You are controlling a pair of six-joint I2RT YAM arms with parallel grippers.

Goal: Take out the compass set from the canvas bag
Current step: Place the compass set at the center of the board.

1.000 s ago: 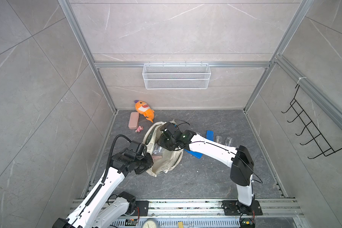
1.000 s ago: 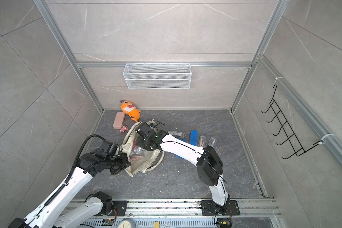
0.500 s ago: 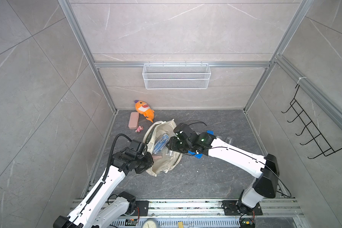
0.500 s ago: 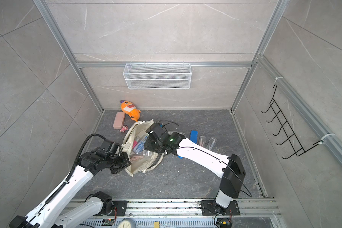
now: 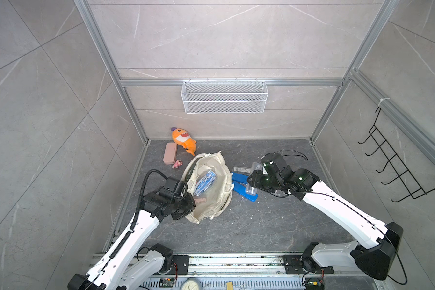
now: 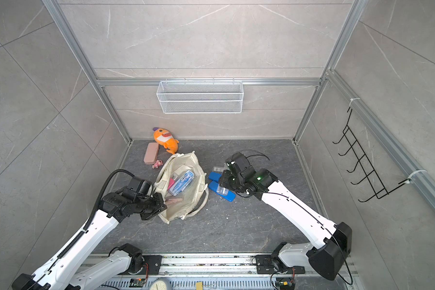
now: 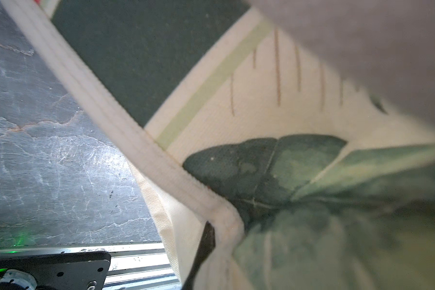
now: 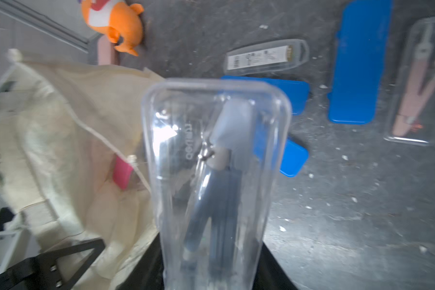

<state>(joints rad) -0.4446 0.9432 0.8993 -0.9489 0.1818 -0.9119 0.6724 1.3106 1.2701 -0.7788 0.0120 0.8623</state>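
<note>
The right gripper (image 5: 254,184) clasps a clear compass set (image 8: 216,163) above blue cases (image 5: 239,178); the left gripper (image 5: 187,198) pinches the canvas bag (image 5: 221,165) by its rim. The bag gapes open.

Left gripper (image 5: 189,199) pinched tight — right gripper (image 5: 252,184) clamped, hovering.

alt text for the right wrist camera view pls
A clear compass set fills the centre, held in the right gripper above the dark table. Beyond it lie the open canvas bag, blue cases and an orange plush toy.
</note>
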